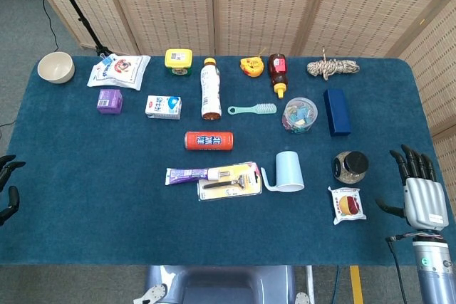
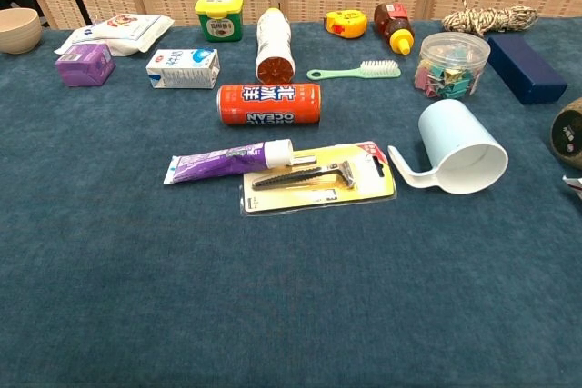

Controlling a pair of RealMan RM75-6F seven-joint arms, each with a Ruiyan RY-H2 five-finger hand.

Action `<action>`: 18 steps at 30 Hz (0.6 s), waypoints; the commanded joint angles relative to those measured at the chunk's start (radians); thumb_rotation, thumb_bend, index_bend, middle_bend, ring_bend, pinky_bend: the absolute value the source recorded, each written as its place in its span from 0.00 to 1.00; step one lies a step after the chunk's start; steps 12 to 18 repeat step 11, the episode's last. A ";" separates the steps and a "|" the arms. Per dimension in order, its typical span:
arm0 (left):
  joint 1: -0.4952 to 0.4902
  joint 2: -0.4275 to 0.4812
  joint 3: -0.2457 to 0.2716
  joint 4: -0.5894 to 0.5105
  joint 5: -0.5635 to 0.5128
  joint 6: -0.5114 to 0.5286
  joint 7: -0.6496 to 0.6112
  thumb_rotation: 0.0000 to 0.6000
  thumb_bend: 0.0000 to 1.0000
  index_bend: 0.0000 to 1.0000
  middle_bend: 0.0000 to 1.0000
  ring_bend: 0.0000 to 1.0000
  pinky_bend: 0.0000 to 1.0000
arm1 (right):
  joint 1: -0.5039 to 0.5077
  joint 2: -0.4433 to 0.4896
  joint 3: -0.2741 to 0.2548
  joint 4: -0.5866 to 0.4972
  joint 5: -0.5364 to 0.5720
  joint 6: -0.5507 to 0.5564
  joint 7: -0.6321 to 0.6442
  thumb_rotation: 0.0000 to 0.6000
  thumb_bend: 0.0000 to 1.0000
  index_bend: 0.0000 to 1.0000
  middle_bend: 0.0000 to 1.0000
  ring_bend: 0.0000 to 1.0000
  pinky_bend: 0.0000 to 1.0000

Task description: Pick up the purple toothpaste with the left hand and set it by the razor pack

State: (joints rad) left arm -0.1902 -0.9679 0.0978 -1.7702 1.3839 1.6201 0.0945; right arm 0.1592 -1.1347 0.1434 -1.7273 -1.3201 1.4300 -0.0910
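Purple toothpaste (image 2: 221,164): laid flat on the desk (image 2: 273,315), its white cap end touching the upper left edge of the razor pack (image 2: 318,177); nothing is holding it.
Razor pack: flat, just in front of the orange can (image 2: 269,104), with the pale blue cup (image 2: 462,146) on its side just to the right.
Task state: judged complete or nearly so, since the tube is already set against the pack.
Left hand (image 1: 7,186): only dark fingers are seen at the far left edge of the head view, off the desk and well apart from the tube; they are spread and nothing is held.
Right hand (image 1: 422,190): seen at the far right edge of the head view, fingers extended and apart, nothing held, near the dark-lidded jar (image 1: 349,165) and the snack packet (image 1: 346,204).
Step in hand: judged to be the retreat of both arms to rest.
Doing it well: the arms are best kept clear of the desk edge and of the items at the right, so the jar and packet are not knocked.
Risk: slight; the tube's cap is resting on the pack, so any bump to the pack would shift both.
Farther items: milk carton (image 2: 183,68), purple box (image 2: 85,64) and bowl (image 1: 55,67) lie well apart at the left rear.
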 commanded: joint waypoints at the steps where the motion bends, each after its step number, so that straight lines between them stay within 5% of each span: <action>1: 0.012 -0.002 -0.004 0.007 0.010 0.001 0.003 1.00 0.67 0.26 0.20 0.19 0.31 | -0.003 0.003 -0.002 0.000 -0.002 -0.001 0.009 1.00 0.00 0.09 0.03 0.00 0.00; 18: 0.026 0.035 -0.036 -0.018 0.033 -0.016 -0.018 1.00 0.67 0.26 0.20 0.19 0.31 | -0.019 -0.011 -0.013 0.021 -0.036 0.018 0.051 1.00 0.00 0.09 0.03 0.00 0.00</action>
